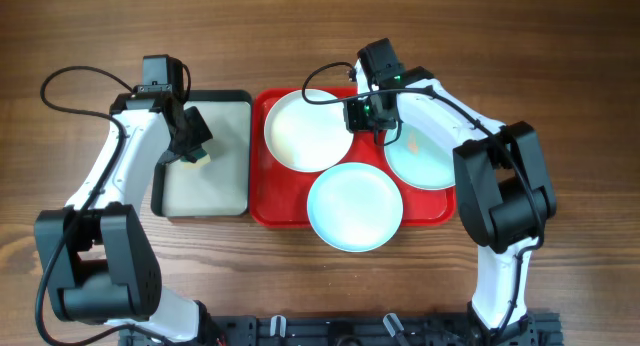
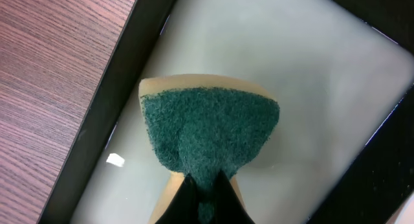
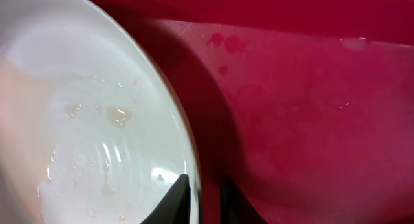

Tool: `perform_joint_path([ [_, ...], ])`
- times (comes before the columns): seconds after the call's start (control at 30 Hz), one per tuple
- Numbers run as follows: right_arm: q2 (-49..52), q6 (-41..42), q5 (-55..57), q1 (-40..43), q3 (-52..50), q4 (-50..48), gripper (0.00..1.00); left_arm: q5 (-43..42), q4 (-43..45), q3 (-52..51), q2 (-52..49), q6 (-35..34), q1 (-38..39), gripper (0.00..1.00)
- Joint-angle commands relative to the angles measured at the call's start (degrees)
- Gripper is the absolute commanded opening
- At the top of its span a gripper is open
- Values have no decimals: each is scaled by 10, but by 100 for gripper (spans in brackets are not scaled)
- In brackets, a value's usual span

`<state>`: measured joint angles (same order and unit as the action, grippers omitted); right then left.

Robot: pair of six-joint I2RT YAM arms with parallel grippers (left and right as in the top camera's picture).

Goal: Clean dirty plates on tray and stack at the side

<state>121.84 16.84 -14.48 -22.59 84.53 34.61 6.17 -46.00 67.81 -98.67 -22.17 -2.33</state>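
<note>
The red tray [image 1: 262,211] holds three plates. The white plate [image 1: 305,131] lies at its back left, with brownish smudges showing in the right wrist view [image 3: 84,120]. One pale blue plate [image 1: 355,206] sits at the front and hangs over the tray's front rim. The other pale blue plate [image 1: 425,161] is at the right. My right gripper [image 1: 362,114] is slightly open around the white plate's right rim, one finger inside and one outside [image 3: 204,185]. My left gripper [image 1: 193,138] is shut on a green-and-yellow sponge [image 2: 207,130], away from the plates.
A smaller black-rimmed tray [image 1: 158,191] with a pale inside stands left of the red tray, and the sponge is over it. Its dark rim [image 2: 110,101] shows in the left wrist view. Wet drops mark the red tray floor [image 3: 223,43]. Wooden table lies around.
</note>
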Motion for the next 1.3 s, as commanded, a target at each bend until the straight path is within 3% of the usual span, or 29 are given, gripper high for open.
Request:
perform_joint_path([
  [0.0, 15, -4, 10, -3, 2, -7, 20, 8, 2, -4, 9, -8, -2, 4],
  [0.17, 15, -4, 10, -8, 2, -14, 17, 8, 3, -4, 9, -8, -2, 4],
  [0.47, 24, -3, 10, -9, 2, -24, 21, 8, 4, -4, 9, -8, -2, 4],
  [0.63, 33, -2, 10, -9, 2, -28, 4, 8, 4, -4, 9, -8, -2, 4],
  [1.07, -27, -2, 12, -7, 115, 54, 4, 8, 0, -4, 9, -1, -2, 4],
  [1.27, -33, 7, 36, -16, 123, 35, 4, 10, 0, -4, 9, 12, -2, 4],
])
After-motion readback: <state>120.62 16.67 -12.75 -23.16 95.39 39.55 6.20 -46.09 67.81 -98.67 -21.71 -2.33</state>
